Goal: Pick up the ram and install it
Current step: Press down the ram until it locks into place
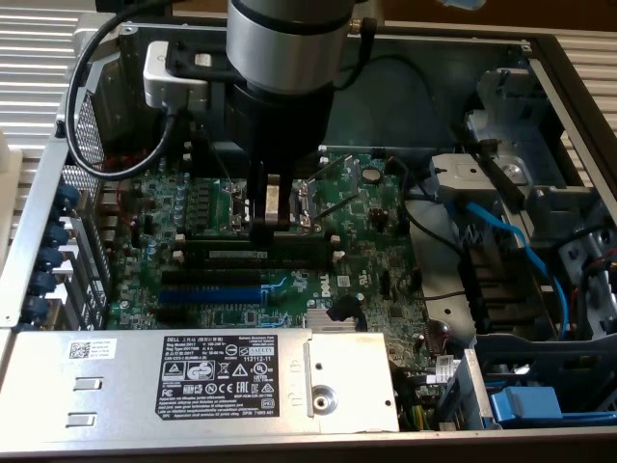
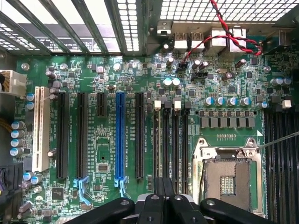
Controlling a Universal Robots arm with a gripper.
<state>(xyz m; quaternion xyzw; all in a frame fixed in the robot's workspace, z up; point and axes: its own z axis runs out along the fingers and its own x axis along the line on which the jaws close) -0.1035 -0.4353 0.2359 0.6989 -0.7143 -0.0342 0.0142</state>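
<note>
Hovering gripper (image 1: 270,224) seemingly above ram (image 1: 258,253)

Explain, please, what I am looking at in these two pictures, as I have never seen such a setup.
That is a robot arm with a claw at its end, working inside an open computer case. One picture comes from a camera off the arm, the other from a camera on its wrist, facing the green circuit board with its blue slot. The claw hangs right over a long memory stick lying along the black slots. It is not gripping the stick.
</note>
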